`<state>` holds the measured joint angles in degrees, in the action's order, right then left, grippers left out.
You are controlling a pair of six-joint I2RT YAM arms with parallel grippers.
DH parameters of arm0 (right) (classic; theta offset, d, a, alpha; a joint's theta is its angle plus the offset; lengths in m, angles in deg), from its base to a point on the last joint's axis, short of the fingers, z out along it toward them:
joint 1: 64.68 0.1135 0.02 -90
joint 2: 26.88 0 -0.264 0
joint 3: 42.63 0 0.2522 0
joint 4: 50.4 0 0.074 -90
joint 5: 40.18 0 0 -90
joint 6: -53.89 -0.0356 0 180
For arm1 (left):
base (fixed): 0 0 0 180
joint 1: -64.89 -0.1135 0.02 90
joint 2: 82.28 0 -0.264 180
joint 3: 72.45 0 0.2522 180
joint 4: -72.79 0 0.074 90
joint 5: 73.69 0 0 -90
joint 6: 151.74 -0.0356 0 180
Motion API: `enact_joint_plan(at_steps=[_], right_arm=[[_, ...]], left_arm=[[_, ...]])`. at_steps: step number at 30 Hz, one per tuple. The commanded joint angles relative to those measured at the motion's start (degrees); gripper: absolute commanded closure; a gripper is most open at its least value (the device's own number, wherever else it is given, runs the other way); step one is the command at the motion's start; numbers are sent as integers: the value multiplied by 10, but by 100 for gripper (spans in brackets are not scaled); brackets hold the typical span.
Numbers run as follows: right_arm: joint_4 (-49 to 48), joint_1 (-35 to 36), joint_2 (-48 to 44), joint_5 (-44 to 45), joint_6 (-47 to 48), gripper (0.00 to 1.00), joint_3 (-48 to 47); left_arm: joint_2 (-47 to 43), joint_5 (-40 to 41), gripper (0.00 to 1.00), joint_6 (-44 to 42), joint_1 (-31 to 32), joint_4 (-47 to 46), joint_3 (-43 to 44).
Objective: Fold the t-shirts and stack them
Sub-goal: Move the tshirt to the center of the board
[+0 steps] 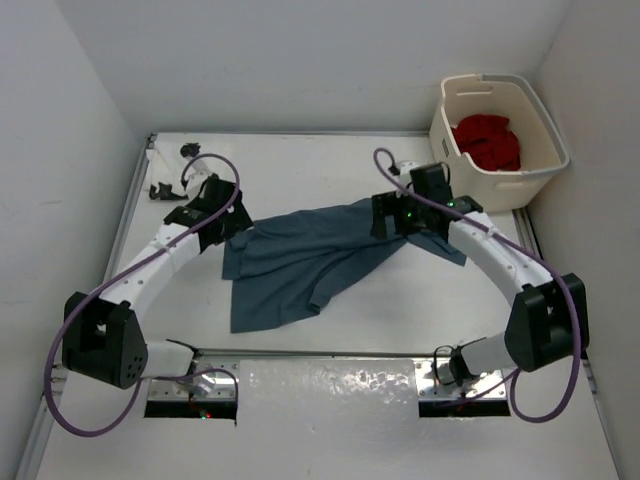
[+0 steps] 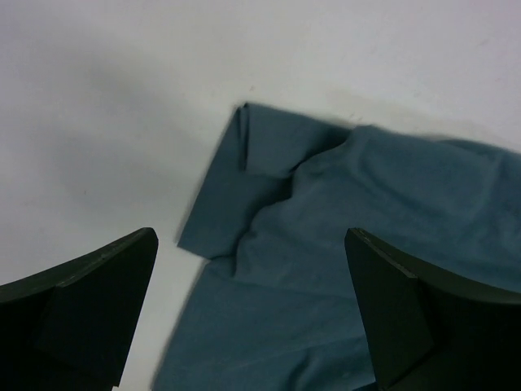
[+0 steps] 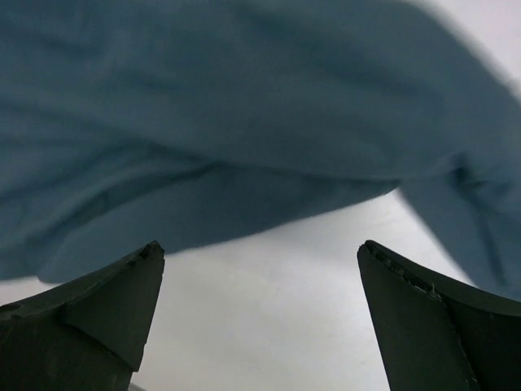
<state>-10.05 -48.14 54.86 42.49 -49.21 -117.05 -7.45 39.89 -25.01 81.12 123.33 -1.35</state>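
Left claw [image 1: 208, 212] sits at the left far corner of the blue shirt [image 1: 300, 265], over its edge. In the left wrist view the left claw [image 2: 251, 236] is spread wide, with nothing between the fingers [image 2: 98, 301]. Below it are a folded-over sleeve and a rumpled part of the blue shirt [image 2: 366, 212], with bare surface [image 2: 98, 122] left of the cloth.

The blue shirt lies on the surface [image 1: 320, 170] between the two arms. It is crumpled and not folded flat. It runs slantwise, its widest part toward the near left and a narrower end up at the far right. Wrinkles cross the middle, and one flap is turned over along the near edge.

Right claw [image 1: 392, 215] is over the far right end of the blue shirt. In the right wrist view the right claw [image 3: 260, 244] is spread wide and pinches nothing. The blue shirt [image 3: 203, 122] fills the top of that view, blurred. Pale surface [image 3: 269, 326] shows between the fingers [image 3: 89, 318]. Cannot tell whether the cloth touches the fingers.

The basket [image 1: 520, 185] stands right of and beyond the blue shirt, well apart from it, in the far right corner. The red shirt [image 1: 488, 142] lies bunched inside the basket.

A white shirt with black print lies at the far left of the surface.
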Motion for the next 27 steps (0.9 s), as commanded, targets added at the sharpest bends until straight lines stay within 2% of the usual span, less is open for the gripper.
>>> enact_joint_plan(at_steps=[1,2,7,13,19,22,24,27], right_arm=[[7,37,14,25,1,1,57],[16,52,38,54,0,1,55],[-2,57,115,87,-6,1,39],[8,53,244,206,11,1,-43],[19,12,377,216,38,1,-175],[50,-20,451,189,69,1,-312],[64,-21,479,190,111,1,-371],[98,-17,500,175,127,1,-466]], left_arm=[[15,-5,0,32,-14,-3,-21],[21,-23,0,32,-19,-10,-26],[44,-42,0,31,-51,-21,-57],[50,-113,0,31,-103,-72,-87],[64,-120,0,22,-110,-62,-80],[75,-130,0,14,-110,-55,-78],[81,-141,0,13,-111,-52,-79],[83,-157,0,11,-111,-52,-89]])
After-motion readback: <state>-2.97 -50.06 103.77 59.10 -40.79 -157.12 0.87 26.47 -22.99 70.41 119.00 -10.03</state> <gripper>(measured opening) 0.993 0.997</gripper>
